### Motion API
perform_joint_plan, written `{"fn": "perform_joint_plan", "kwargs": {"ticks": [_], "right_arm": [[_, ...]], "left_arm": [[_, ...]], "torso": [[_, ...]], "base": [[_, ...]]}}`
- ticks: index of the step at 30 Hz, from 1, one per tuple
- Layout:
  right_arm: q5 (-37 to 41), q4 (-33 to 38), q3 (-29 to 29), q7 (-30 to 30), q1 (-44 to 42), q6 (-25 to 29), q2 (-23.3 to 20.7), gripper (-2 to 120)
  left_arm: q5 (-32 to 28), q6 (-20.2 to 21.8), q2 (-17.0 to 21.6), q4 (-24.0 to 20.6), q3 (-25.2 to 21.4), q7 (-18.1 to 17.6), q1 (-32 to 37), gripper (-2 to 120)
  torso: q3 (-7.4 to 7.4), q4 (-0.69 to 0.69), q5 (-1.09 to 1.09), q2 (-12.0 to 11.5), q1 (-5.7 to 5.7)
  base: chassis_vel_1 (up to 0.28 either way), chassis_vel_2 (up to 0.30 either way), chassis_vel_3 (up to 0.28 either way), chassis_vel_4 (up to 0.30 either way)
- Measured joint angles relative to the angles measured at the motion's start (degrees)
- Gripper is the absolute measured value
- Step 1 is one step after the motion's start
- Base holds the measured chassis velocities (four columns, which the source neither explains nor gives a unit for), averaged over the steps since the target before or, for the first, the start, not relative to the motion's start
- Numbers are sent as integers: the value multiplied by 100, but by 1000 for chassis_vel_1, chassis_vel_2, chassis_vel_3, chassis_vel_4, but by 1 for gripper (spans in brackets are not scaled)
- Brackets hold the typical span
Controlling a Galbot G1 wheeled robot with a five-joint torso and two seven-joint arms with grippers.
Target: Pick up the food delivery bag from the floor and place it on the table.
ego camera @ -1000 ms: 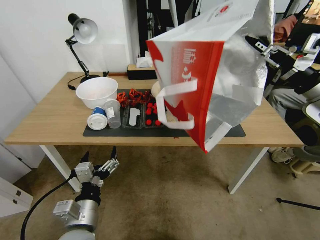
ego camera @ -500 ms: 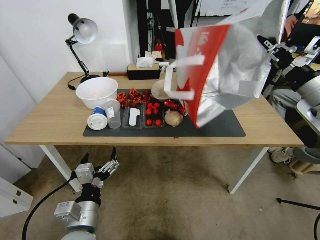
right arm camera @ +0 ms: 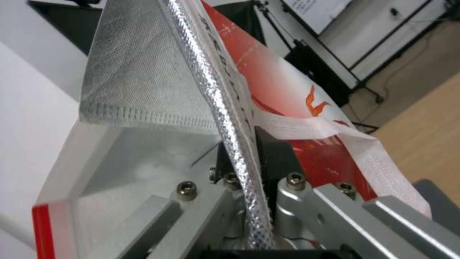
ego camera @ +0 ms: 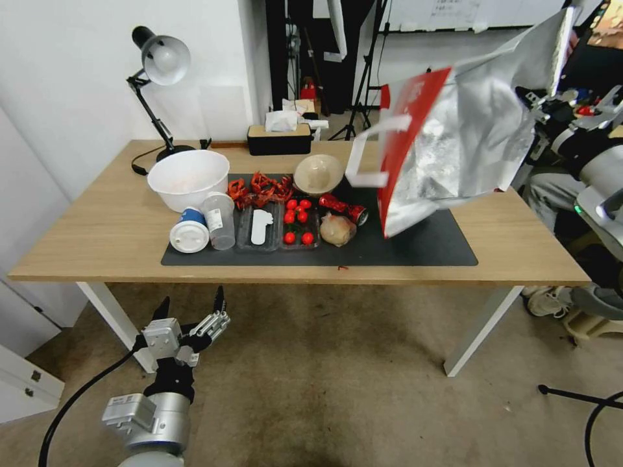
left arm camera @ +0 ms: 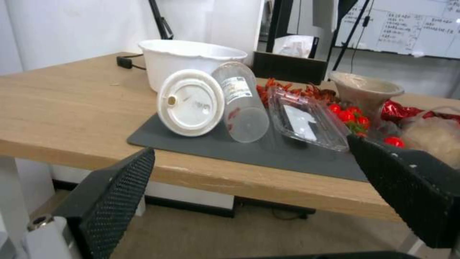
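Observation:
The food delivery bag hangs tilted in the air over the right half of the table. Its silver foil lining faces me, its red edge points down toward the dark grey mat, and a white strap loop dangles on its left. My right gripper is at the bag's far right edge; in the right wrist view the right gripper is shut on the foil-lined rim of the bag. My left gripper hangs open and holding nothing above the floor, before the table's front edge; in the left wrist view the left gripper faces the table's front edge.
On the mat's left half stand a white bowl, two tipped cups, clear trays with tomatoes, red crayfish, a beige bowl and a small clear bag. A desk lamp and tissue box stand behind. A person's legs are right of the table.
The bag has swung to the right and away from me with the right gripper, uncovering the beige bowl, the red packet and the small clear bag. The left arm has barely moved.

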Motion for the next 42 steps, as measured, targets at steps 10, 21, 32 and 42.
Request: {"fn": "perform_joint_plan", "kwargs": {"ticks": [10,21,32,42], "right_arm": [[60,21,14,654,121,-311,83,0],[130,-14,63,1348,244,-687,24,0],[336,-179,-131,2102,604,-1176,83,0],[499,-292,-210,2510,786,-1519,86,0]], "left_arm": [[124,-48,-35,-1,4,-8,63,100],[225,-7,-72,4,62,-16,80,100],[301,16,-126,5,63,-8,88,100],[338,37,-162,30,67,-11,79,100]], "torso": [[0,0,0,0,0],[0,0,0,0,0],[0,0,0,0,0],[0,0,0,-1,0]], "base": [[0,0,0,0],[0,0,0,0],[0,0,0,0],[0,0,0,0]]}}
